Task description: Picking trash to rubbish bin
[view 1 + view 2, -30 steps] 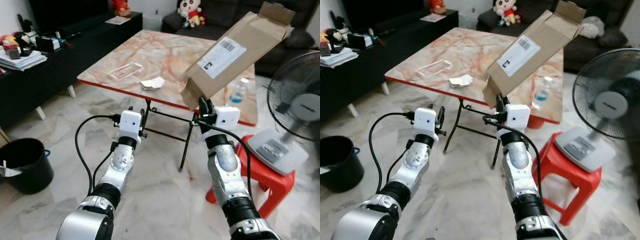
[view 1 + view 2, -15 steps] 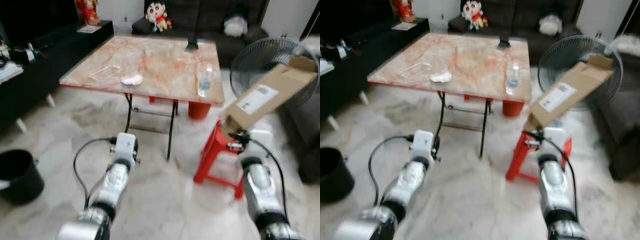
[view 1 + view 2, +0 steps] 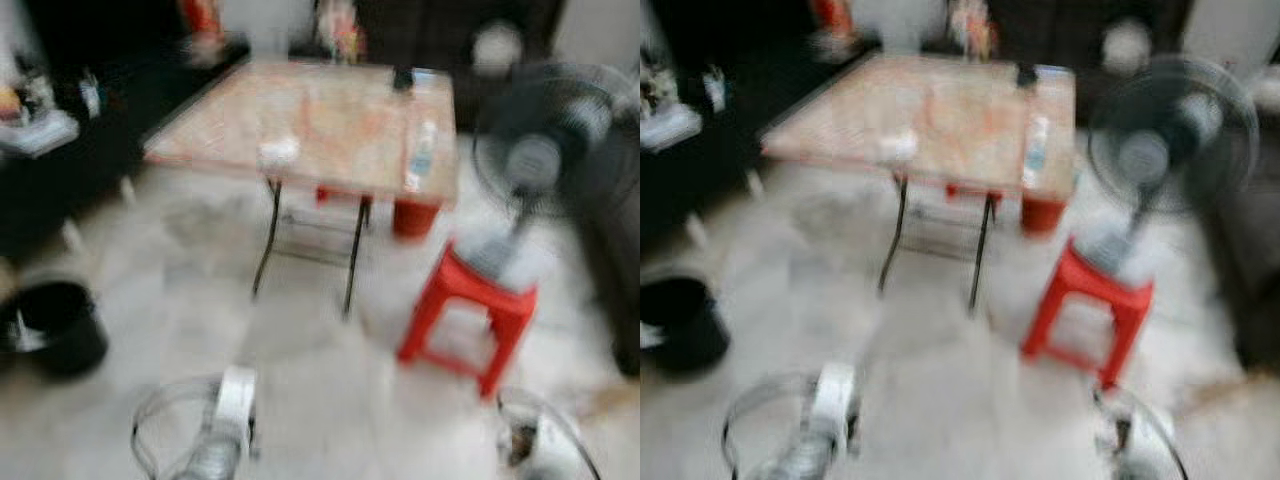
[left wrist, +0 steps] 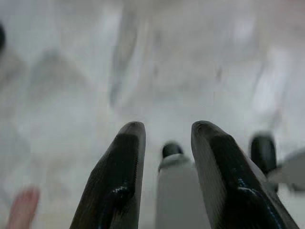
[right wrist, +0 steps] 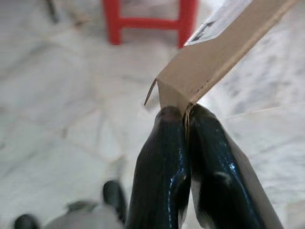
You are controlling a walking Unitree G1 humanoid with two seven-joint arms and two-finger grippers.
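Observation:
In the right wrist view my right gripper (image 5: 185, 112) is shut on the corner flap of a brown cardboard box (image 5: 214, 62) with a white label, held above the marble floor. In the left wrist view my left gripper (image 4: 167, 126) is open over the floor, with nothing between its fingers. The head views are blurred. A black rubbish bin (image 3: 55, 325) stands on the floor at the far left. Both wrists sit low at the bottom edge, left (image 3: 230, 415) and right (image 3: 525, 445). A white crumpled paper (image 3: 278, 152) and a clear bottle (image 3: 420, 160) lie on the marble table (image 3: 340, 110).
A red plastic stool (image 3: 470, 305) stands right of the table, with a fan standing on it. A dark cabinet (image 3: 60, 190) runs along the left and a dark sofa (image 3: 440, 40) lies behind the table. Pale marble floor (image 3: 330, 380) stretches between me and the bin.
The whole picture has shifted and blurred, so the camera is moving. Both arms have sunk to the bottom edge. The box, held up high before, now hangs low, still gripped.

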